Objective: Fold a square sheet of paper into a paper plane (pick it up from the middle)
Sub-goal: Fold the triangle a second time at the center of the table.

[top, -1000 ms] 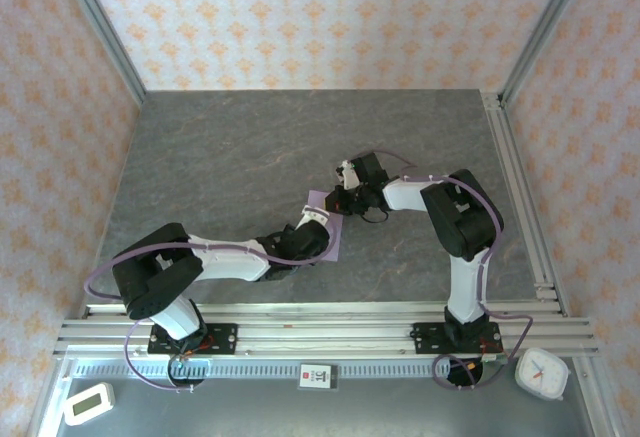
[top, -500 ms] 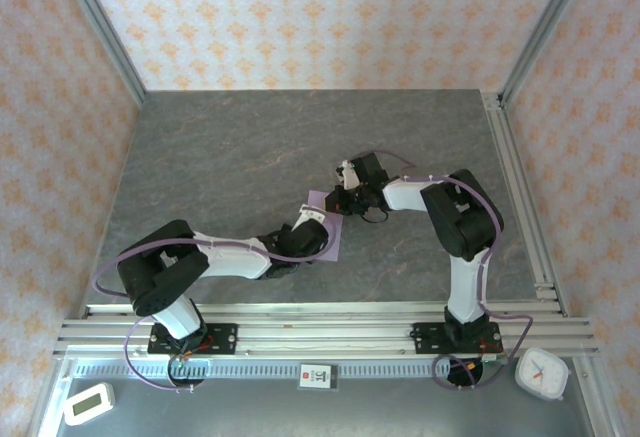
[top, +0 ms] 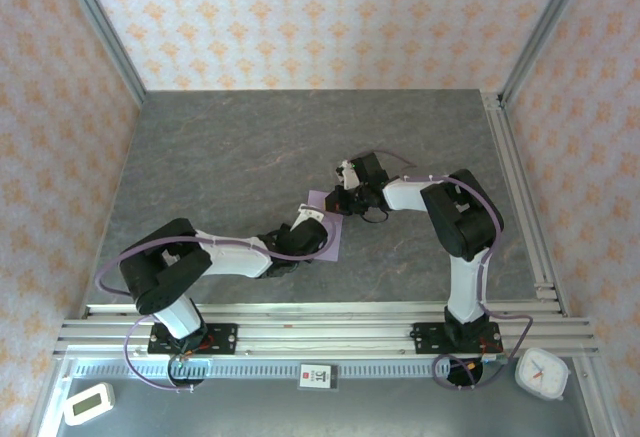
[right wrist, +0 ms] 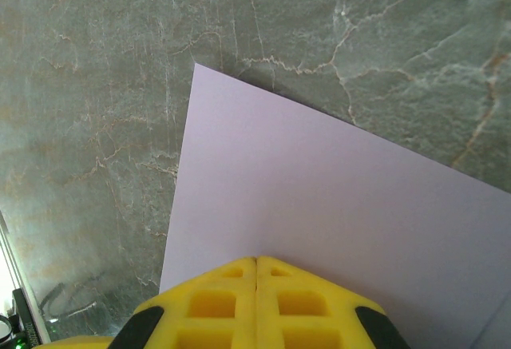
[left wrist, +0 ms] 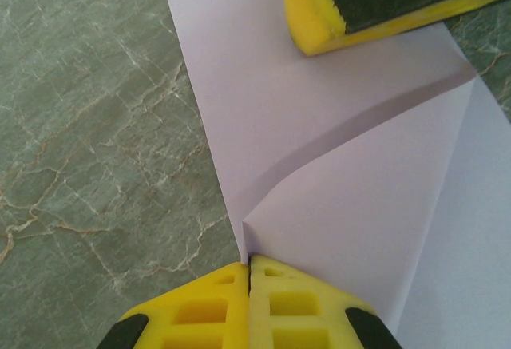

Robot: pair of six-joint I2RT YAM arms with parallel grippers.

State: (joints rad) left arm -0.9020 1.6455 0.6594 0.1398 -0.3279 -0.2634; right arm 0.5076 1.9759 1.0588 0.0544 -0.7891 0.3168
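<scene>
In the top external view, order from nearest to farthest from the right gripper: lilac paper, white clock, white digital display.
1. lilac paper, under the right gripper, mid-table.
2. white clock, near right corner.
3. white digital display, near left corner.

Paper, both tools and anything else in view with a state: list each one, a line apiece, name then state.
square sheet of paper: lying on the table, one flap curled over, not yet creased flat.
left tool: shut, pinching the corner of the flap.
right tool: shut, tip set on the sheet across from the left tool.
white clock: lying face up.
</scene>
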